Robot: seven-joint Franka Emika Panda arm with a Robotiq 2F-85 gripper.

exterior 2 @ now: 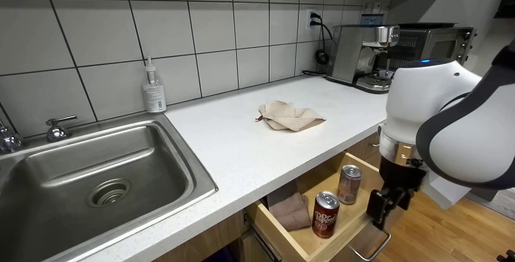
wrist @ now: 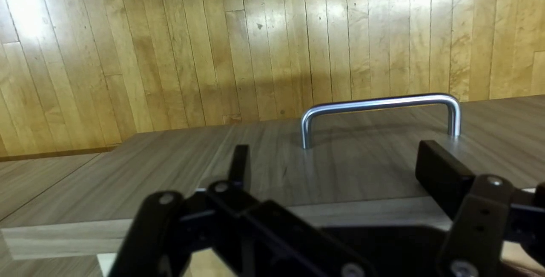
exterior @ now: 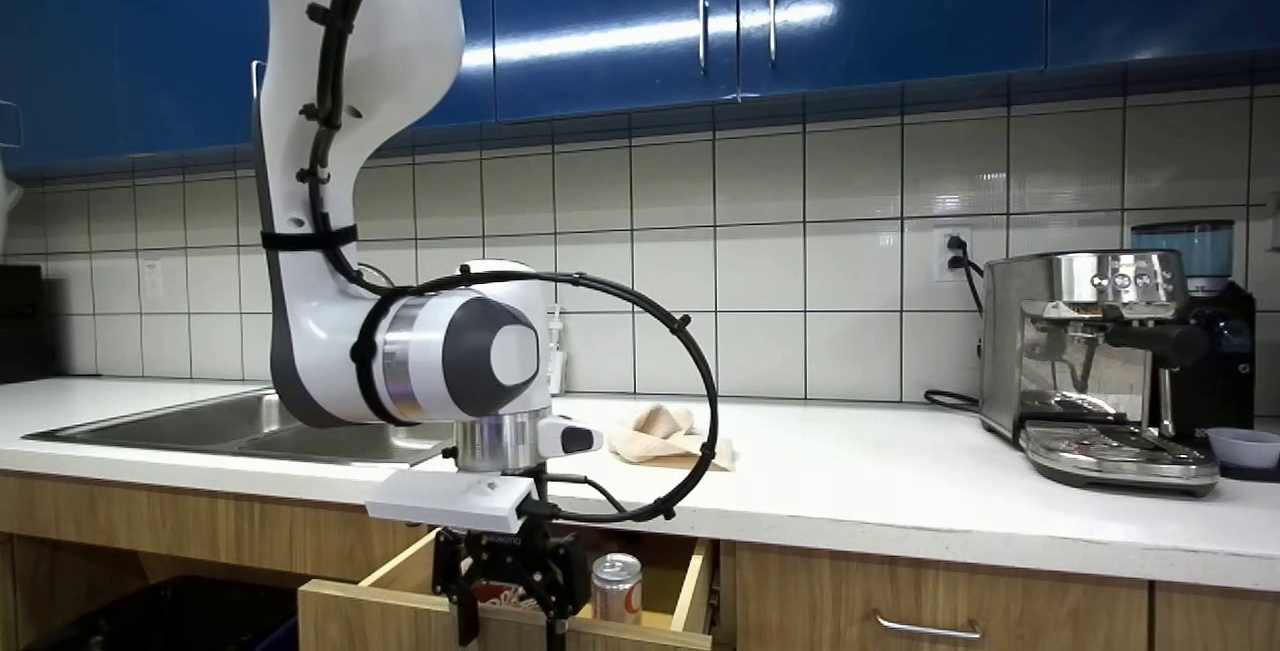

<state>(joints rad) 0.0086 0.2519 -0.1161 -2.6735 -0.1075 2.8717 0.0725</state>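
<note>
drawer handle [wrist: 380,103], near, below the parted jaws

Drawer front [wrist: 332,162] brn wood-grain, hndl [wrist: 383,103] silver, Dr Pepper can [exterior 2: 325,217] dk red, upper cabs [exterior: 620,21] blue.

In an exterior view, the arm [exterior: 365,61] extends downward from 11 o'clock; the wrist [exterior: 497,441] stands vertical; the gripper [exterior: 511,626] points to 6 o'clock, fingers [exterior: 467,619] spread apart.
</note>
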